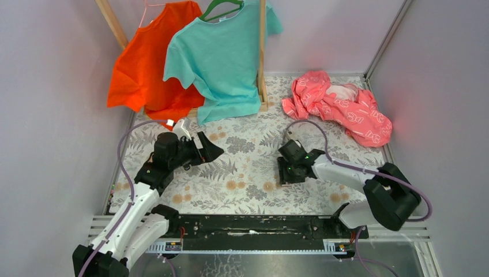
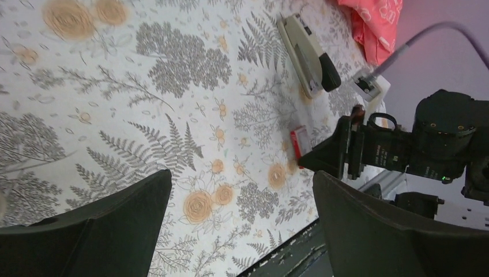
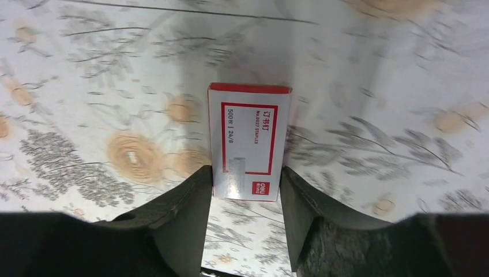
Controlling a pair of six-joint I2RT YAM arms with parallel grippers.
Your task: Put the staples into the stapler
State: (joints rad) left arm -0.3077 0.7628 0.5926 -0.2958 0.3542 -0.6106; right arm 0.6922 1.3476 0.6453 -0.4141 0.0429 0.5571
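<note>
1. Plainly, your right fingers (image 3: 179, 213) pinched the near end of the box of staples (image 3: 249, 141), close to the surface (image 3: 86, 86).
2. Your left fingers (image 2: 115, 213) stood wide open, holding nothing.
3. You likely had light, crushable cardboard there; its long sides were the place to hold, gently.

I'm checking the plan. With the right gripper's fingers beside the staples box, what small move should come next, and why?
Probably lift the staples box a little off the table: the right gripper has its fingers pressed on both sides of its near end, and the stapler lies apart.
</note>
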